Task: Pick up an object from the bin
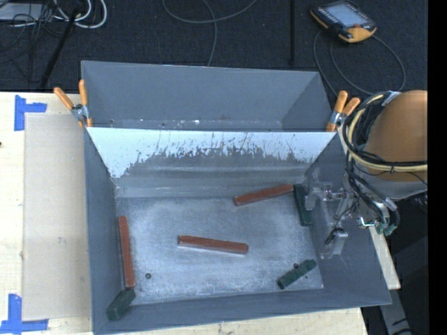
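Hand (pixel 331 223): at bin's (pixel 209 295) right wall, beside green block (pixel 304 205); open or closed, cannot tell. Step, likely: approach. Next: lower onto one piece.

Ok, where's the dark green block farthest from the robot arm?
The small dark green block sits in the lower-left corner of the grey metal bin, beside the long reddish-brown bar.

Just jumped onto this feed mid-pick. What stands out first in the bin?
Three reddish-brown bars catch the eye on the floor of the bin: the middle bar lying flat, the tilted bar toward the back right, and the left bar along the left wall. Dark green blocks sit at the edges: the corner block front left, the front-right block, and the right-wall block. The gripper hangs by the right wall, close to the right-wall block.
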{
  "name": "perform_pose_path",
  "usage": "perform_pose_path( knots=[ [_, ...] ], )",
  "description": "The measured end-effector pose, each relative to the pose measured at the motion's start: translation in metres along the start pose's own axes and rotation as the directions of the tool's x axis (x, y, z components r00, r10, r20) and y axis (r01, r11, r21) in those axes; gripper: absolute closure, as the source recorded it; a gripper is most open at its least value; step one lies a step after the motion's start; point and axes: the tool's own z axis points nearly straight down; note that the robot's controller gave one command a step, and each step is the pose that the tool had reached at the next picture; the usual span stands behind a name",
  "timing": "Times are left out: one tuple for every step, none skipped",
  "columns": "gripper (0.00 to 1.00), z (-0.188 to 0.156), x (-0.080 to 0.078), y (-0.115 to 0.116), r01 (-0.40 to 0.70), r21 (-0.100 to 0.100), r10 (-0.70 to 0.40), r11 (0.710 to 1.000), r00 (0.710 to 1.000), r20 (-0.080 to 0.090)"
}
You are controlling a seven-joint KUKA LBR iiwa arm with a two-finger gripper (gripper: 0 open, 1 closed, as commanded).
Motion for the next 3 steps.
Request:
perform_pose_path(
  knots=[
    [0.00, -0.004, -0.002, 0.000, 0.003, 0.001, -0.003, 1.000, 1.000, 0.008],
    [0.00, 0.044, 0.007, -0.005, 0.019, 0.003, -0.019, 1.000, 1.000, 0.015],
    [0.00, 0.087, 0.009, -0.011, -0.135, -0.001, 0.135, 0.991, 0.991, 0.008]
  ],
)
